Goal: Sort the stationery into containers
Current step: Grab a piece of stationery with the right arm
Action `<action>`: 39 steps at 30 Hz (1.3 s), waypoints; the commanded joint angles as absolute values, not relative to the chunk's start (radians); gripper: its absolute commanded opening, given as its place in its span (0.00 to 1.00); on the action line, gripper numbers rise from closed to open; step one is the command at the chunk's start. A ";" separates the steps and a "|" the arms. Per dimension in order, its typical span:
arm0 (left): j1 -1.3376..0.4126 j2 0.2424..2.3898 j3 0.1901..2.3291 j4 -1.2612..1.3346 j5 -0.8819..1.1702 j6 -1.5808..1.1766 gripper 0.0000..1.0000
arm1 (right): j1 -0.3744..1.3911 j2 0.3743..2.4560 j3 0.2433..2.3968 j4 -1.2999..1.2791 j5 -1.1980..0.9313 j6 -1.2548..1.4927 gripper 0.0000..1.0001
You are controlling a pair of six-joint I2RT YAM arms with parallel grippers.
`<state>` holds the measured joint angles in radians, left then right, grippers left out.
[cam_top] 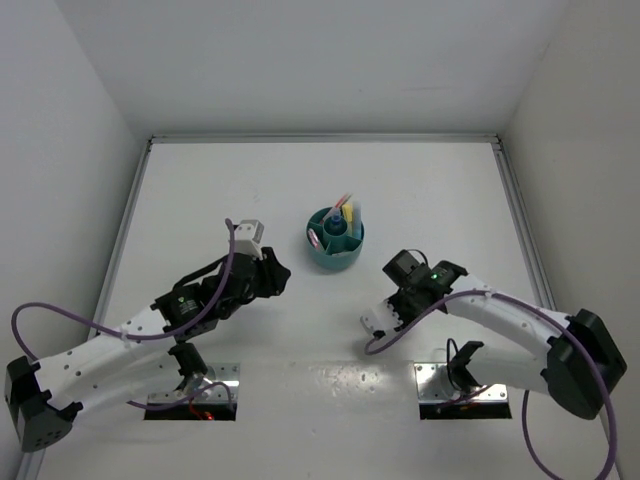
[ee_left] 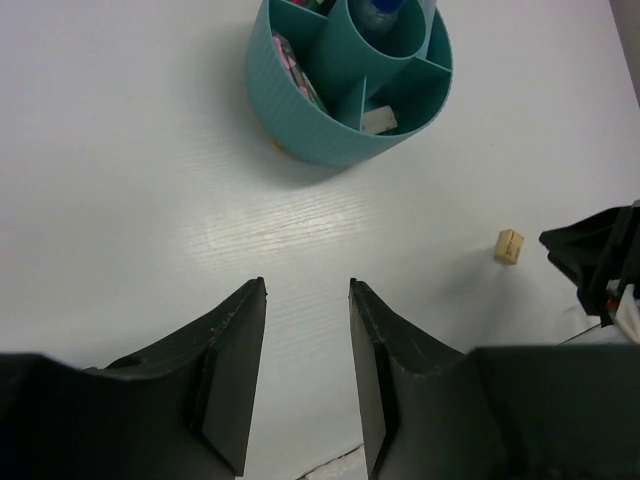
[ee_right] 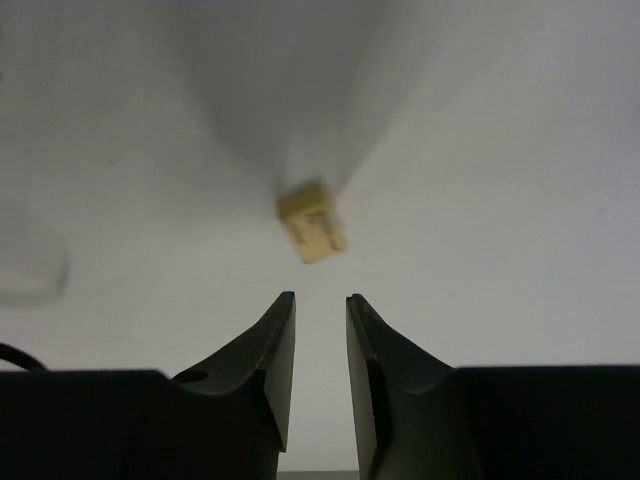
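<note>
Tan and small, the eraser-like block (ee_right: 312, 222) lies loose on the white table (ee_right: 500, 150), just ahead of the right gripper (ee_right: 320, 300), whose jaws stand narrowly parted with nothing between them. Farther off stands the round teal plastic desk organiser (ee_left: 300, 120), a pale block (ee_left: 379, 120) in one ring compartment. The left gripper (ee_left: 307, 288) faces it, jaws moderately apart and empty.
</note>
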<state>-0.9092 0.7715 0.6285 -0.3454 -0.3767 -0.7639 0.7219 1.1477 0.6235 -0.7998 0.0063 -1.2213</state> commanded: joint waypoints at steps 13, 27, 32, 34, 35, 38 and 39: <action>-0.914 0.752 0.624 -0.328 -0.382 -0.746 0.46 | 0.719 1.221 0.465 -0.660 -0.071 -1.338 0.29; -0.914 0.761 0.624 -0.337 -0.382 -0.746 0.46 | 0.719 1.175 0.569 -0.724 -0.049 -1.327 0.67; -0.914 0.752 0.624 -0.337 -0.382 -0.746 0.46 | 0.719 1.279 0.624 -0.588 0.011 -1.197 0.39; -0.914 0.752 0.615 -0.337 -0.391 -0.746 0.46 | 0.719 1.334 0.634 -0.547 0.026 -1.166 0.36; -0.914 0.752 0.615 -0.337 -0.391 -0.746 0.46 | 0.719 1.345 0.634 -0.525 0.026 -1.166 0.36; -0.914 0.752 0.615 -0.337 -0.391 -0.746 0.46 | 0.710 1.365 0.611 -0.401 0.055 -1.183 0.39; -0.914 0.752 0.615 -0.337 -0.391 -0.746 0.46 | 0.700 1.374 0.611 -0.390 0.055 -1.183 0.40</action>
<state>-0.9092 0.7620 0.6182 -0.3531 -0.3813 -0.7593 0.7143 1.3609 0.5972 -0.5243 0.0273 -1.2034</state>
